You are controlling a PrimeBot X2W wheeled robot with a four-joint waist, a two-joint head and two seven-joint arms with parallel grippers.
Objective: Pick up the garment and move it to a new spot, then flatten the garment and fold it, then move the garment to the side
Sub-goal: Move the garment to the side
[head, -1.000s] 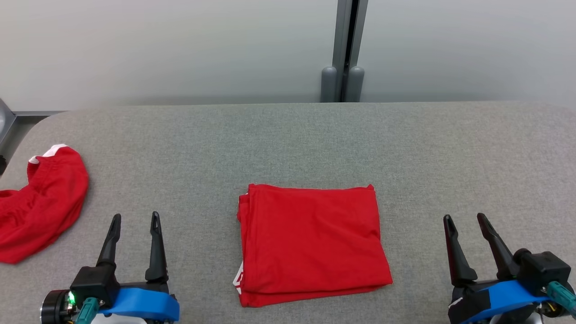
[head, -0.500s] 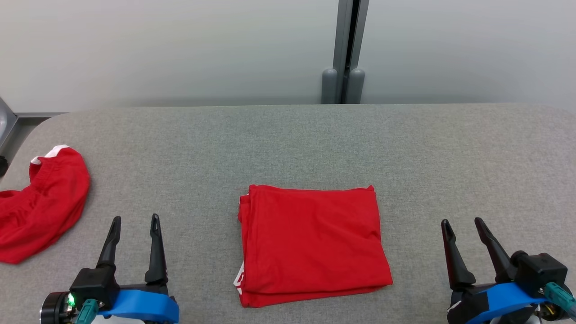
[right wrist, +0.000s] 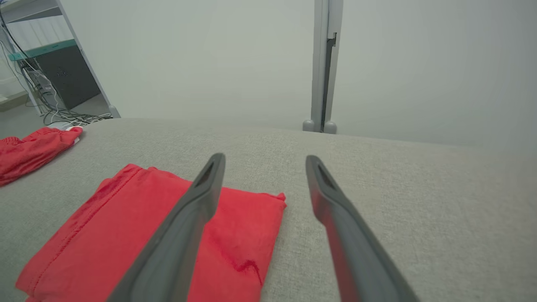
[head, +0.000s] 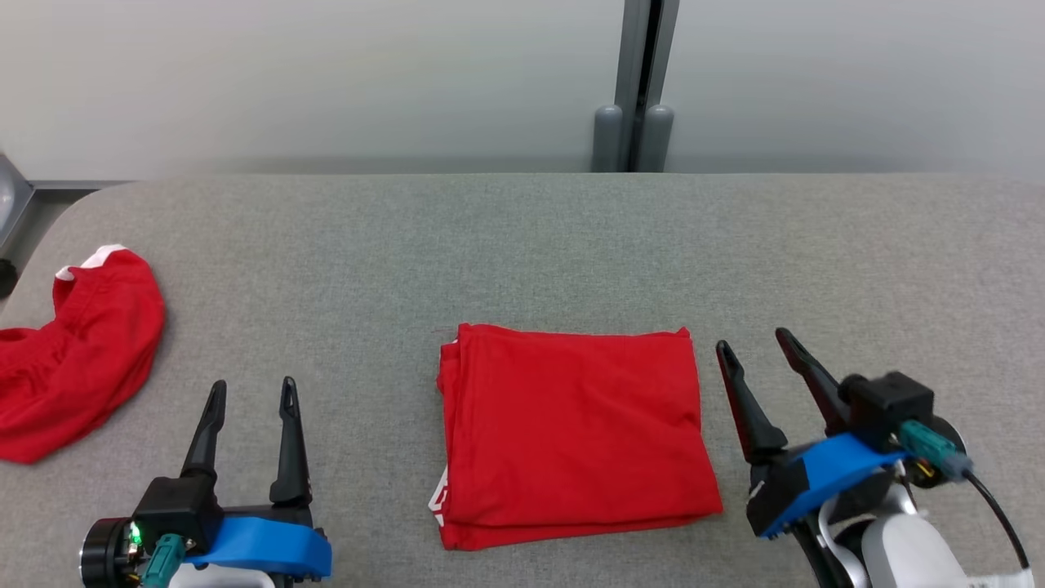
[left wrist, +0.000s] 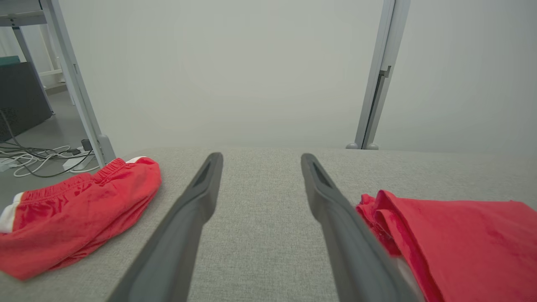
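Hovering spread just right of the folded red cloth garment point(head: 571, 433) at lower centre, the right gripper point(head: 752, 340) should pinch all layers; the left gripper point(head: 253, 384), lower left, gapes empty.

We can read no text, label or number here; a white patch point(head: 438, 500) at the near left corner of the folded red garment point(head: 571, 433) is too small to make out.

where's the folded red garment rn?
In the head view, the folded red garment lies on the table between the left gripper and the right gripper, nearer the right.
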